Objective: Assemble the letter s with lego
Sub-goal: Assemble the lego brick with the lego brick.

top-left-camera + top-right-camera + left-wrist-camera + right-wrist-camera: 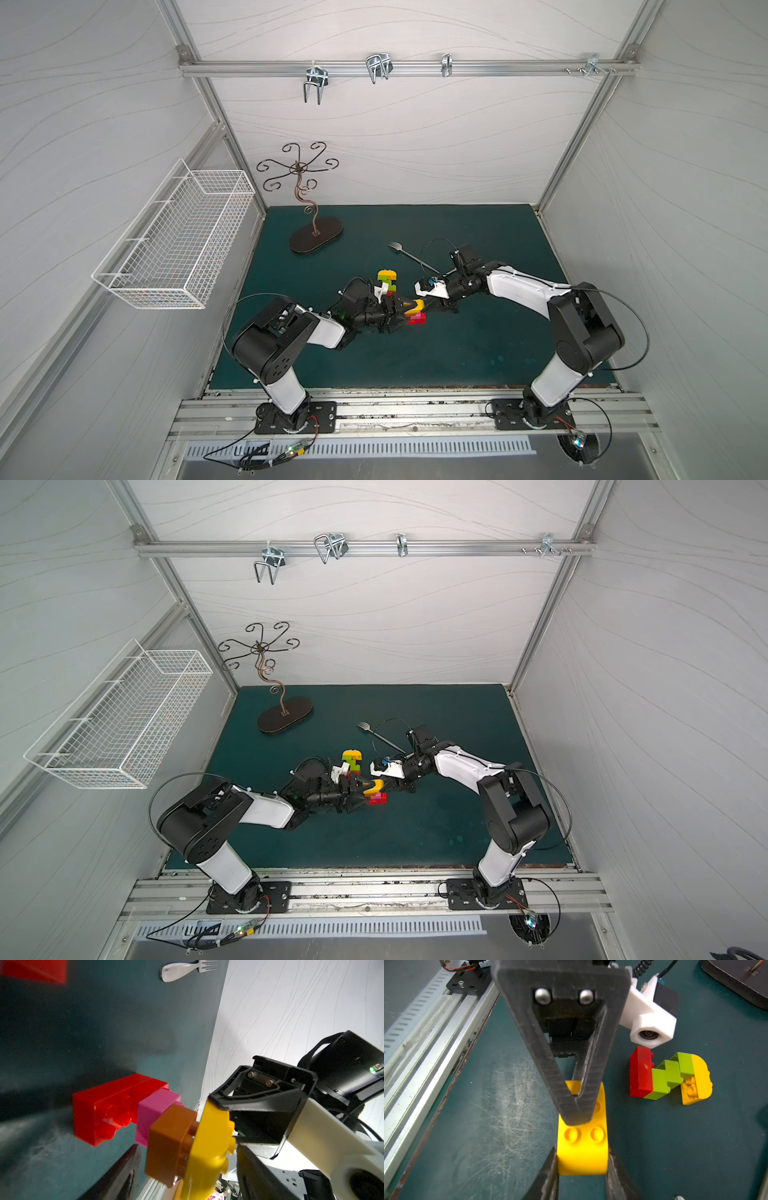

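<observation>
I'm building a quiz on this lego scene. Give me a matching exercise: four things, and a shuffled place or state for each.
Things:
1 orange brick
2 fork
3 wire basket
4 right hand

Places or states:
A mounted on the side wall
B shut on the yellow rounded brick
C stacked on the pink brick
D lying on the teal mat

Pairs: 1-C, 2-D, 3-A, 4-B.

The left arm point(328, 332) and right arm point(519, 291) stretch low and inward, elbows bent, so the left gripper point(402, 313) and right gripper point(582, 1163) meet nose to nose. The right one's jaws clamp either side of a yellow brick point(581, 1142) — the left one's stand apart, one finger point(564, 1105) with its tip over that brick, just ahead of the right fingertips.
</observation>
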`<state>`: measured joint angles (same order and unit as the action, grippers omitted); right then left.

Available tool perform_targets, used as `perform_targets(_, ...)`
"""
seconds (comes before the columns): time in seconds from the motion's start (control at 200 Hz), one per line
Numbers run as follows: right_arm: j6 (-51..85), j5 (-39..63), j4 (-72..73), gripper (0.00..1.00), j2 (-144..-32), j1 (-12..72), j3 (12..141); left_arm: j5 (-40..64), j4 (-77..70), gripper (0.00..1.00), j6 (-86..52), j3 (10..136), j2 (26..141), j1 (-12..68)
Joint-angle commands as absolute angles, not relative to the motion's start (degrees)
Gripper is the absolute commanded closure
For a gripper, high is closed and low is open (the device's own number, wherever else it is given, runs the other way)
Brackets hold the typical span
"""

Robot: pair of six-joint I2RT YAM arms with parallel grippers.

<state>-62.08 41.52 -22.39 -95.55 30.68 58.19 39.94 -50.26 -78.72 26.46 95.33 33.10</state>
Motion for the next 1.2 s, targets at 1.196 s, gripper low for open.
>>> perform_targets(1.196,-61.2,35.1,-25.1,1.0,-94.1,32.1,58.4,41.4,-57.7,0.47,-79.8,27.5,99.4,33.1)
